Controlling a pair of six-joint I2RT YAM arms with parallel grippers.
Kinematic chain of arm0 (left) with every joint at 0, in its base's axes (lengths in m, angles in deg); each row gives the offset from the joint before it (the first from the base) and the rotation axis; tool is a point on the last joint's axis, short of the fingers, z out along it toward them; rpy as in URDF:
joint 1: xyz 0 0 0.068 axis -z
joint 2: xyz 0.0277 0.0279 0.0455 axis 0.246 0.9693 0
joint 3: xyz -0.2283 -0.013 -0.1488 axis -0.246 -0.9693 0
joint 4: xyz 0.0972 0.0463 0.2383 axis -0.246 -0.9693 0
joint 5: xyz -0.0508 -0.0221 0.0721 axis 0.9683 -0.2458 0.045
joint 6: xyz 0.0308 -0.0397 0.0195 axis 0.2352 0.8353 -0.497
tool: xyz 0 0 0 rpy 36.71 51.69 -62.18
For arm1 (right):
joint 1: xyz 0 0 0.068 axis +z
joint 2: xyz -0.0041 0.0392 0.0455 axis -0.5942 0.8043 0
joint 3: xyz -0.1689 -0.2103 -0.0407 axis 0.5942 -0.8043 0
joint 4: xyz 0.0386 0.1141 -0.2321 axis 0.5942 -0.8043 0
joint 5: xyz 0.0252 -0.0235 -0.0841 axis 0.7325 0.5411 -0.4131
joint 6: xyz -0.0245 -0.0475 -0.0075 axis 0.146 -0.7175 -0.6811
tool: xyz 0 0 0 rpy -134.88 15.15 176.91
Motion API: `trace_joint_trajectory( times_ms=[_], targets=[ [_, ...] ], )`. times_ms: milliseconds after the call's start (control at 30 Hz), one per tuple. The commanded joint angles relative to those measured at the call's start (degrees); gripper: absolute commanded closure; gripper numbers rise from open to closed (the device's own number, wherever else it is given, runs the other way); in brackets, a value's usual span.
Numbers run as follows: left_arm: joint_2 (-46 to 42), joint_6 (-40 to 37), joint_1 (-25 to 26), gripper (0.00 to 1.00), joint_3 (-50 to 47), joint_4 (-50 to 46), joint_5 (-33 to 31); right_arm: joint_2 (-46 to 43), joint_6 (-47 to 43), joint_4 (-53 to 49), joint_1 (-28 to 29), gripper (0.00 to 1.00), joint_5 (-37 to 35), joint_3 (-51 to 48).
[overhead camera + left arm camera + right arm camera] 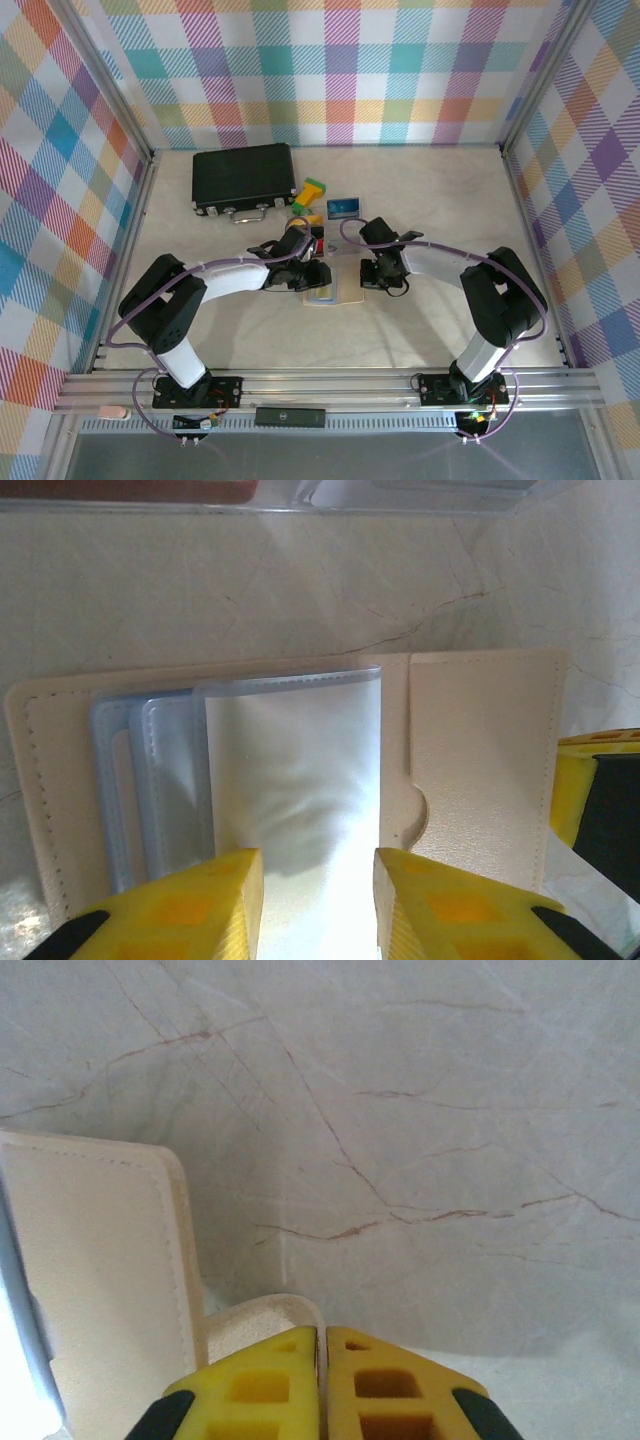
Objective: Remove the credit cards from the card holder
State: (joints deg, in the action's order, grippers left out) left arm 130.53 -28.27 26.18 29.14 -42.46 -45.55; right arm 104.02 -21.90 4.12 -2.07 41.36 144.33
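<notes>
Two hands are meeting at the card holder (322, 297), which is lying opened flat on the pale surface (450, 1110) between the arms. Its cream cover is spreading out underneath and its clear pockets (150, 780) are fanning out on top. It is probably lying open like this so that the pocket mouths are facing the left hand (318, 910) and a card can slide straight out.

That left hand is hovering low over the front pocket (290, 770) with its yellow fingers (190, 905) standing partly apart. The shiny whitish sheet is running into the gap between them. I cannot tell whether the tips are touching it or whether a card is sitting inside, since glare is washing out that patch. Nothing is being gripped that I can make out.

The right hand (322, 1345) is sitting at the opposite, right-hand edge of the holder with its fingers closed tight together. Its tips are resting right at a cream flap (110, 1280) of the cover. It seems to be pinning the soft holder down so it will not drag along when a card is pulled, though I cannot tell whether it is pinching the flap or only pressing on it.

A blue card (343, 207) is lying in the clear tray just behind the holder.
</notes>
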Motion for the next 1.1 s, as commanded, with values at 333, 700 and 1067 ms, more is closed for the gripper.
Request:
trace_joint_trajectory(
  times_ms=[333,700,1067],
  targets=[
    [3.47,0.39,1.1,0.66,3.41,-0.63,2.45,-13.97,0.1,-1.3,-0.49,0.69,0.18,0.41],
    [-1.66,0.91,0.82,0.67,3.71,-3.41,-0.88,-8.98,0.2,-0.36,-0.47,0.7,14.23,4.58],
    [-3.83,3.41,-2.28,0.62,1.79,-7.36,-3.52,1.35,0.01,-1.27,-0.29,0.68,16.01,7.49]
  ],
)
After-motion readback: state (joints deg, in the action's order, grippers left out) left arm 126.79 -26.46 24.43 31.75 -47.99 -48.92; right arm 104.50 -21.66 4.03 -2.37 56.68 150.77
